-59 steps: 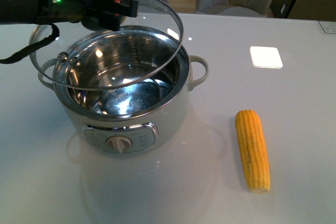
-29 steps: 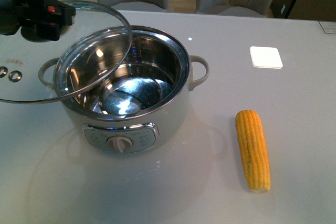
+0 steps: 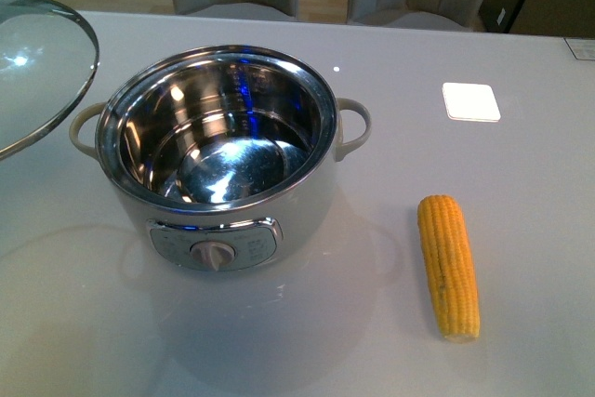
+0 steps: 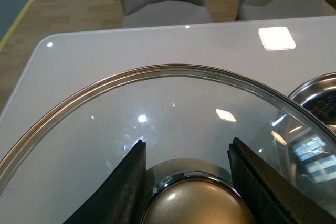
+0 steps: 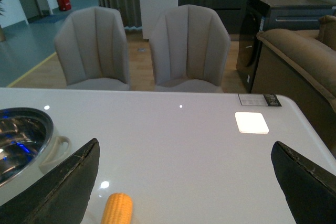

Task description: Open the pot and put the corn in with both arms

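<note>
The cream-white pot (image 3: 223,220) stands uncovered on the table, its shiny steel bowl (image 3: 218,146) empty. Off its left side the glass pot lid (image 3: 37,62) hangs tilted above the table, partly cut by the frame edge. In the left wrist view my left gripper (image 4: 189,153) is shut on the lid's golden knob (image 4: 197,203), with the lid rim (image 4: 173,70) arcing ahead. The corn (image 3: 448,265) lies on the table right of the pot. My right gripper (image 5: 185,158) is open above the table, one end of the corn (image 5: 116,209) showing near its left finger.
A white square pad (image 3: 470,100) lies at the back right of the table. Grey chairs (image 5: 142,48) stand behind the far table edge. A sofa (image 5: 302,56) and a dark appliance sit off to the right.
The left arm has carried the lid leftward off the pot until the arm itself left the front view. The pot now stands fully uncovered. The corn has not moved.
</note>
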